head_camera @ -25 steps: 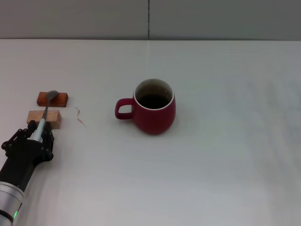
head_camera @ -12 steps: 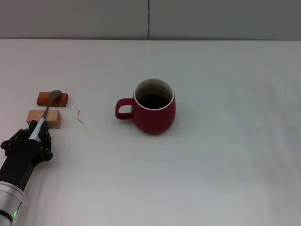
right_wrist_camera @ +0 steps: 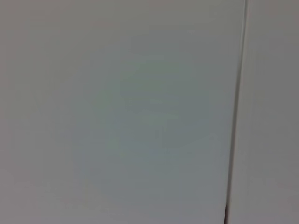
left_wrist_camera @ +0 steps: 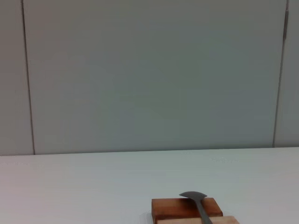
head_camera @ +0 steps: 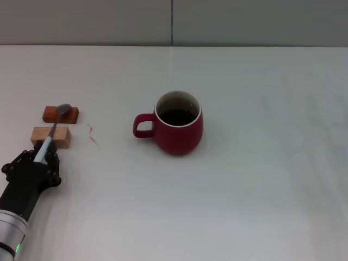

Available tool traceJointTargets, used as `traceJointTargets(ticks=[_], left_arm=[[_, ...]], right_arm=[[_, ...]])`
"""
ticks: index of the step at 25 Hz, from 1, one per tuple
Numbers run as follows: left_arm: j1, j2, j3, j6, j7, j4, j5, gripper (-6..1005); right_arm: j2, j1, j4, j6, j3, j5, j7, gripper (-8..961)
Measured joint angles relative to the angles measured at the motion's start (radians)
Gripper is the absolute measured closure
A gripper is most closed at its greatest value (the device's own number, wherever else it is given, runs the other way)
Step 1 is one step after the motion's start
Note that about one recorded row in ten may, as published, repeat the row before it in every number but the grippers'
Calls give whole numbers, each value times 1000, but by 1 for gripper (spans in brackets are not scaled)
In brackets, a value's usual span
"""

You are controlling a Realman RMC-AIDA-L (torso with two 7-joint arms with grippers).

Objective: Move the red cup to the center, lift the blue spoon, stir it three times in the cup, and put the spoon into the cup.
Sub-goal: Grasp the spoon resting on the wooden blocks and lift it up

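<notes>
Head view: my left gripper (head_camera: 39, 157), jaws clenched on the pale-blue-handled metal spoon (head_camera: 53, 128) across two small wooden blocks (head_camera: 51, 137) near the counter's left edge. I'd lift straight up before swinging toward the dark-red ceramic mug (head_camera: 176, 123) mid-counter.

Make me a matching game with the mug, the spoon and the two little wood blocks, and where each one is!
Things:
1. rounded dark-red ceramic mug
2. slim spoon with grey metal bowl and pale blue handle
3. reddish-brown wooden block
4. pale tan wooden block

Places:
A. under the spoon's neck
B. middle of the white table
C. under the spoon's bowl
D. handle end at the left gripper

Pairs: 1-B, 2-D, 3-C, 4-A
</notes>
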Motion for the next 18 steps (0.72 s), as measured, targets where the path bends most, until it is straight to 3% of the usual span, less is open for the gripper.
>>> traceJointTargets(ticks=[18], left_arm=[[-2, 0, -38, -10, 0, 12, 37, 777]], right_arm=[[-1, 5, -3, 4, 0, 0, 0, 222]])
